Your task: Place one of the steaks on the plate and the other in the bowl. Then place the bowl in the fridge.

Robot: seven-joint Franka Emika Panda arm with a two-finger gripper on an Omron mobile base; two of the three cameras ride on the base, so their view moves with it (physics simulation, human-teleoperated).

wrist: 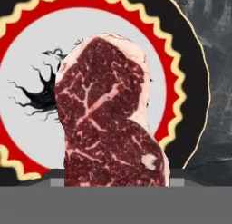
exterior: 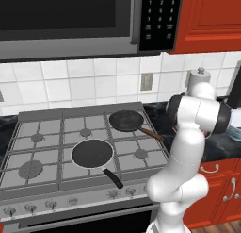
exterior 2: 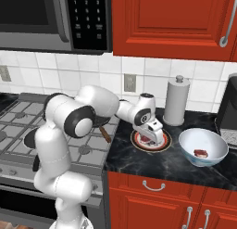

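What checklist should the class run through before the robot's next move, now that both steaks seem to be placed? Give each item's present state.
1. One steak lies on the plate: ok.
2. The other steak lies in the bowl: ok.
3. Gripper let go of the steak on the plate: cannot tell; it hangs low over the plate and the fingertips are hidden in the hand view.
4. Bowl upright on the counter, apart from the plate: ok.
5. Room to reach the bowl, with the paper towel roll behind it: ok, probably.
6. Bowl in the fridge: not ok, not yet done.
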